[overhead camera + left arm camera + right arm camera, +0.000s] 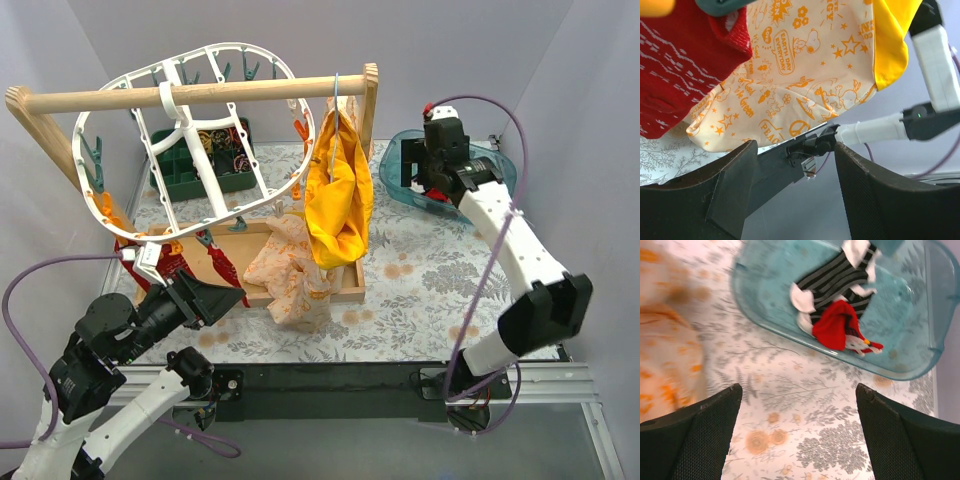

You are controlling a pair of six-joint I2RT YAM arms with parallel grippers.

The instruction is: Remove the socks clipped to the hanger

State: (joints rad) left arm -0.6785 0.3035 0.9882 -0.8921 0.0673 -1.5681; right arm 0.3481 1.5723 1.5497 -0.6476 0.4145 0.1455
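Black fingers [735, 195] of the left tool [800, 200] stand partly open with nothing between them. This tool [225, 298] sits just below the hanger's low front edge. The hanger [238, 46], a white oval frame, hangs tilted from a wooden rail [120, 97]. A red sock [680, 65] is clipped at the hanger's lower left rim, with orange pegs at its top edge. In the top view that sock [165, 262] hangs just beside the left tool, and a second red sock [226, 272] dangles below the hanger's front rim. Right of the hanger hang a pale orange-printed cloth [285, 265] and a yellow garment [340, 190]. Well to the right of the hanger, the right tool [428, 168] is spread wide and empty above a teal basin [910, 315]. The basin holds a striped sock [835, 277] and another red sock [837, 327], and stands on the flowered surface [420, 290].
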